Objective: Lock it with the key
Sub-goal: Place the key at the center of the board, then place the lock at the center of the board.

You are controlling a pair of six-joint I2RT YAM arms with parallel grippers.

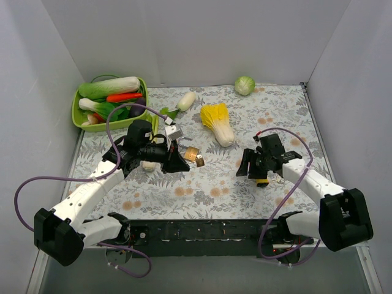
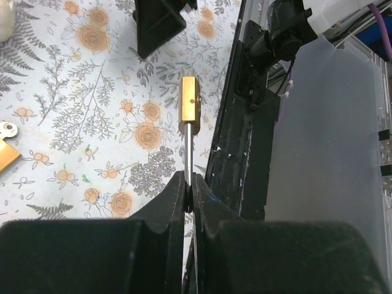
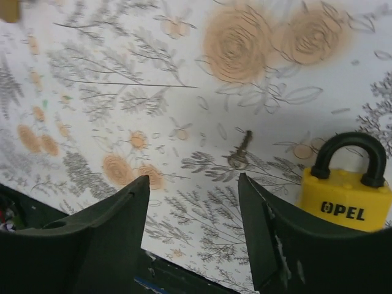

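My left gripper (image 2: 190, 180) (image 1: 187, 164) is shut on the steel shackle of a brass padlock (image 2: 188, 105) (image 1: 199, 162). It holds the padlock edge-on above the flowered cloth. A second brass padlock (image 1: 192, 153) (image 2: 6, 156) lies beside it with a silver ring. My right gripper (image 3: 193, 177) (image 1: 247, 164) stands open just above the cloth, with nothing between its fingers. A small key (image 3: 240, 153) lies flat on the cloth just beyond its fingertips. A yellow padlock (image 3: 346, 193) (image 1: 262, 182) with a black shackle rests by the right finger.
A green basket (image 1: 76, 113) of vegetables sits at the back left. A white radish (image 1: 185, 100), a yellow cabbage (image 1: 218, 124) and a green cabbage (image 1: 244, 85) lie toward the back. White walls enclose the table; a black rail (image 2: 239, 153) runs along the near edge.
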